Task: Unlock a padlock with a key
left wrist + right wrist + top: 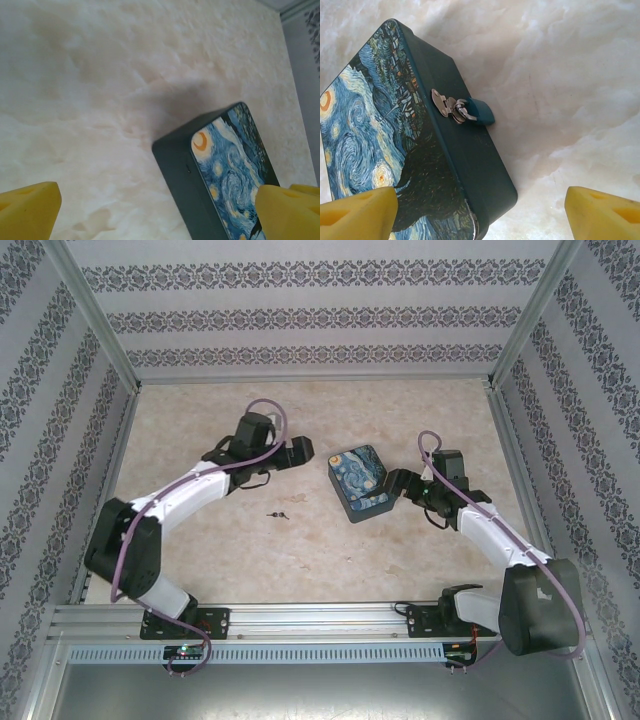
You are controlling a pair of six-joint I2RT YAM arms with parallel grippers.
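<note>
Beige marbled surface [300, 570] carries a blue swirl-patterned tin [360, 480] near its middle, a little to the right. On the tin's dark side wall, in the right wrist view, a small teal padlock [481, 112] hangs from a silver hasp [445, 104], its body lying close against the wall. The key [280, 513], tiny and dark, lies flat on the surface to the left of the tin and slightly nearer the arm bases, apart from the tin and touched by neither arm. The left end effector [300, 451] hovers just left of the tin's far corner. Its yellow fingers [30, 210] are spread wide, with bare surface and the tin's near end showing between them, and it has hold of nothing. The right end effector [400, 483] sits just beside the tin's right side, on the padlock's side. Its fingers [605, 212] stand wide apart, with the tin's corner between them in its own view; I cannot tell whether they touch the tin, and nothing is gripped
</note>
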